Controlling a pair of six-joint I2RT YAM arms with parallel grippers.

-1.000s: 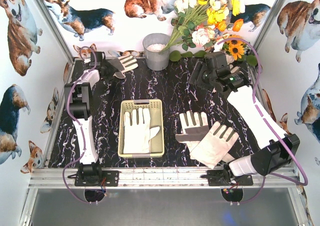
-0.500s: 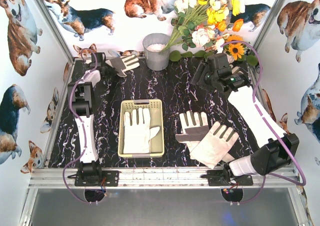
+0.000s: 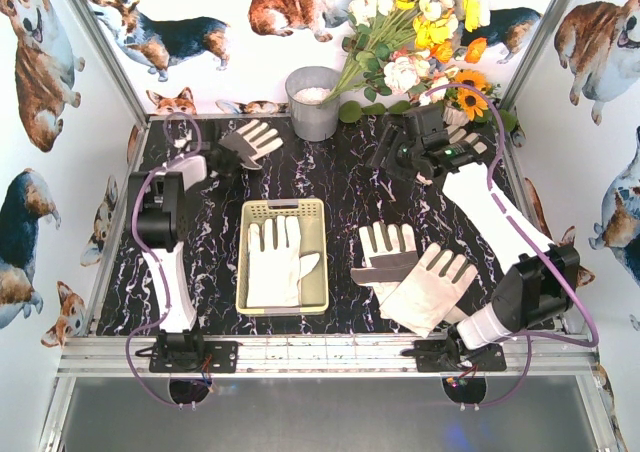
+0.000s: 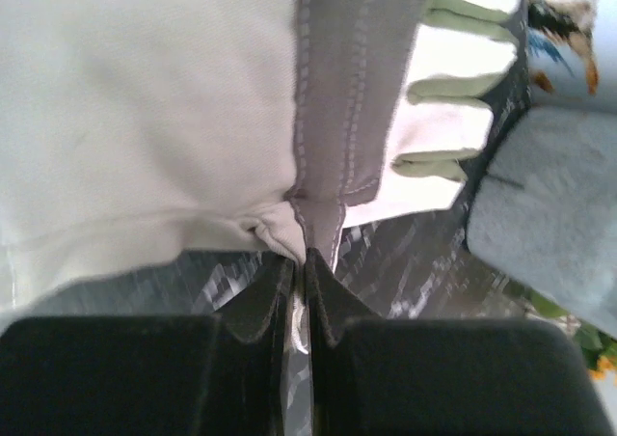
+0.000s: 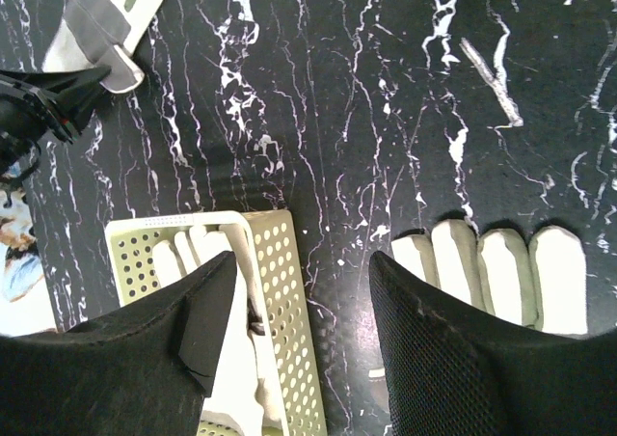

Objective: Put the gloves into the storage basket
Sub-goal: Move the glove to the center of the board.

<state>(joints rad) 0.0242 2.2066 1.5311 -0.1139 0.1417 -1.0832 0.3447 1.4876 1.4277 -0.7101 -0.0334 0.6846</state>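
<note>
At far-left corner | left end effector (image 4: 301, 262) clenched on glove (image 3: 252, 139) | right end effector (image 5: 304, 262) released

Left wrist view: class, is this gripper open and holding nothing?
No, the left gripper is shut, pinching the edge of a glove.

1 glove (image 3: 272, 267) in yellow-green basket (image 3: 283, 205)
</note>
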